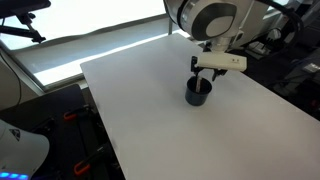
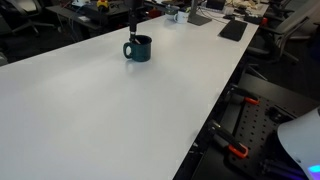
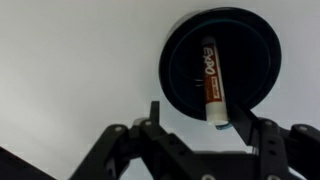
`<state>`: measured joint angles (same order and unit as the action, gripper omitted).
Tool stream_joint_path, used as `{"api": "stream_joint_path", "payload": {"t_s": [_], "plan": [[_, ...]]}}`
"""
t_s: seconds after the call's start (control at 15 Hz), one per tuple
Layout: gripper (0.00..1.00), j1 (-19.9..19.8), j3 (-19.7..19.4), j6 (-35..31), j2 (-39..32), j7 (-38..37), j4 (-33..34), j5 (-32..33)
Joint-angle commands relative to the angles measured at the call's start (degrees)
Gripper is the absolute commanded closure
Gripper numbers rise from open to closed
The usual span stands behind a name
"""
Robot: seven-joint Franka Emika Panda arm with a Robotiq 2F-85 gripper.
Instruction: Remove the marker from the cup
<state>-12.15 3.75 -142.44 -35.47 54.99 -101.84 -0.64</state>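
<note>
The dark round cup [image 3: 220, 62] stands on the white table; it also shows in both exterior views [image 1: 198, 93] [image 2: 138, 48]. The marker [image 3: 210, 80], white with a red label, lies inside the cup with its near end leaning over the rim. My gripper [image 3: 198, 120] hangs right above the cup, with its fingers spread apart. The marker's near end sits between the fingers, close to the right one, and nothing is gripped. In an exterior view the gripper [image 1: 204, 76] hovers just over the cup's mouth.
The white table [image 1: 170, 120] is wide, with its edges near dark floor and equipment [image 2: 245, 130]. Laptops and clutter [image 2: 232, 28] lie at the table's far end. A window strip [image 1: 70, 45] runs behind the table.
</note>
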Motion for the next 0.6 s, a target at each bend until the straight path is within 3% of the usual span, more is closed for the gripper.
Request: {"api": "stream_joint_path", "payload": {"t_s": [0.0,0.07,0.53], "plan": [[0.4,-0.42,0.74,-0.14,-0.09,0.51,-0.13,0.05],[0.4,-0.48,0.82,-0.08,-0.19,0.54,-0.1,-0.01],[0.99,-0.99,1.14,0.28,0.02,0.44,0.06,-0.79]]}}
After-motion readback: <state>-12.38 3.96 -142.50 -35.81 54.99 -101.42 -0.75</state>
